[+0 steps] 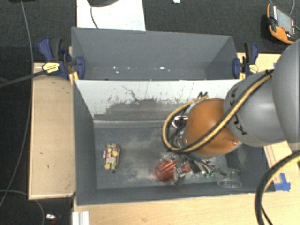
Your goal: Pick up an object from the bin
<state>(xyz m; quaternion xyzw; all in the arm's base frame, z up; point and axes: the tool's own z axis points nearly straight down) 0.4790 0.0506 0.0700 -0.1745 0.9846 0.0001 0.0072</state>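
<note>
Camera view: a reddish object point(164, 171) lies just beside the gripper point(180, 164), on its side away from the arm; whether the gripper is open or gripping, I cannot tell.

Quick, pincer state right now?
Pincer: cannot be told; it is low over a reddish crumpled wrapper-like thing near the front of the grey metal bin.

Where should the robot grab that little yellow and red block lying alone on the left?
Probably across its two long sides, coming straight down from above. The yellow and red block lies flat and is narrow, with bare bin floor on both sides.
</note>
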